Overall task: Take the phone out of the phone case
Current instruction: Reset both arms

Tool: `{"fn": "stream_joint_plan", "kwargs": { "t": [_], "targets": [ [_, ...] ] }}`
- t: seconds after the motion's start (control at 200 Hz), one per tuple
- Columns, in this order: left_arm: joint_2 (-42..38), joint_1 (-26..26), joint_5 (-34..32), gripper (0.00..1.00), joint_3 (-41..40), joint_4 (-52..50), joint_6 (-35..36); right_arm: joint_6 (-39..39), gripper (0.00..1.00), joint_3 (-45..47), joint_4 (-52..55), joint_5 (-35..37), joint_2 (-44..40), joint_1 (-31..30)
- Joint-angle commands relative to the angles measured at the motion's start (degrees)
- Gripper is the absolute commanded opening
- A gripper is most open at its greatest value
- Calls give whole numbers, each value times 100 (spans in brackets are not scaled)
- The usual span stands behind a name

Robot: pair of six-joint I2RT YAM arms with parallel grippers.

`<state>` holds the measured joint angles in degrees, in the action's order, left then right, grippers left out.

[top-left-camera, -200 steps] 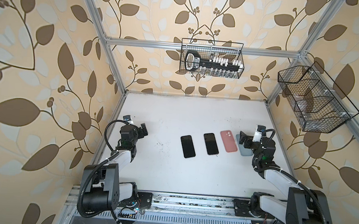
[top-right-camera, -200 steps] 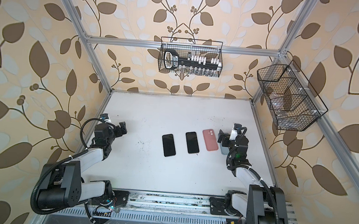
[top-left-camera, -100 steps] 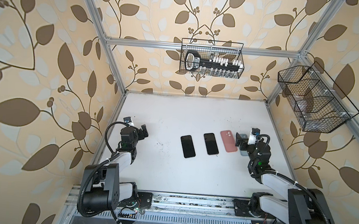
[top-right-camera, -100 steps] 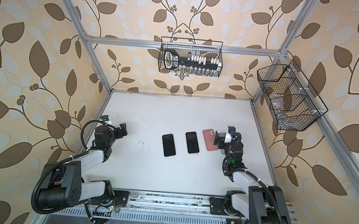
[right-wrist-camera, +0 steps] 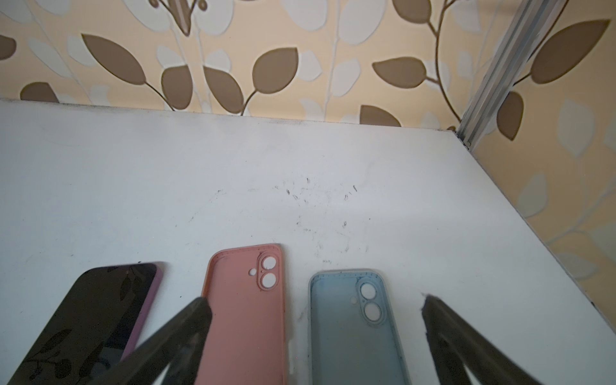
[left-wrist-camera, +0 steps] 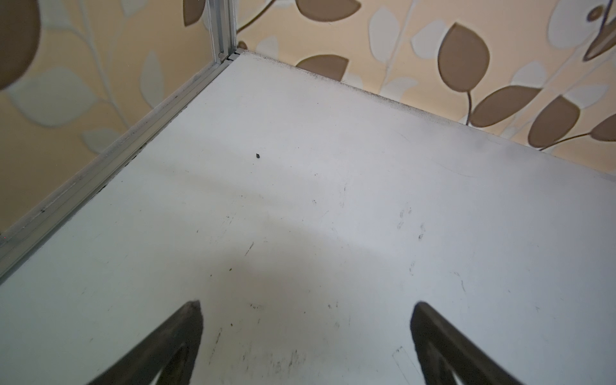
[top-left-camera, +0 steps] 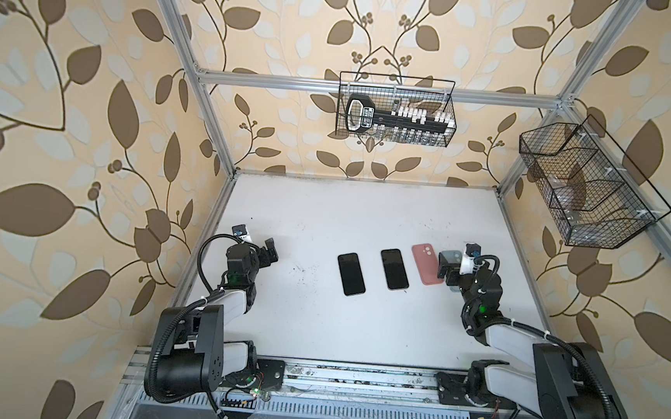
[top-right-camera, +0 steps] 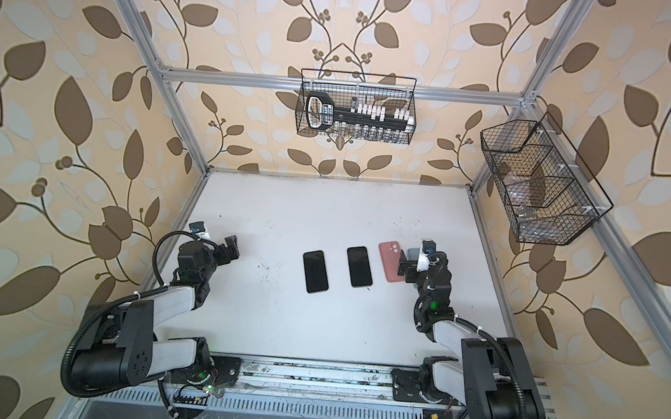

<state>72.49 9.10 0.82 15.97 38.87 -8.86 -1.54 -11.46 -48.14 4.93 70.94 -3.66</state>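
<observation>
Across the middle of the white bench [top-left-camera: 365,220], four flat things lie in a row, side by side without overlapping: a phone [top-left-camera: 351,274], a second phone [top-left-camera: 394,269], a pink case [top-left-camera: 427,263] and a blue case [top-left-camera: 450,255]. Both phones lie screen up. Both cases lie hollow side up, with the camera holes toward the back wall. In the right wrist view the second phone [right-wrist-camera: 96,313] shows a lilac rim along one edge; whether that rim is a case cannot be told. The right claw [top-left-camera: 448,273] hangs over the blue case [right-wrist-camera: 350,326], jaws spread wide and holding nothing, and one finger crosses the edge of the pink case [right-wrist-camera: 248,313]. The left claw [top-left-camera: 270,252], likewise spread wide and holding nothing, sits near the bench's left edge, well apart from the phones. Its fingers [left-wrist-camera: 173,340] frame scuffed bench surface. A back basket [top-left-camera: 395,115] and a side basket [top-left-camera: 586,187], both of wire, hang on the walls.
</observation>
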Motion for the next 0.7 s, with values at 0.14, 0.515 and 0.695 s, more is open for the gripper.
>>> {"fn": "stream_joint_plan", "kwargs": {
  "t": [0.14,0.515,0.695],
  "targets": [
    [454,39,292,99,147,597,243,16,100,41,-655,14,369,128],
    [1326,-99,393,99,491,605,449,256,100,66,-876,-141,631,366],
    [1397,-438,-158,99,731,186,612,287,100,116,-957,333,601,252]
  ]
}}
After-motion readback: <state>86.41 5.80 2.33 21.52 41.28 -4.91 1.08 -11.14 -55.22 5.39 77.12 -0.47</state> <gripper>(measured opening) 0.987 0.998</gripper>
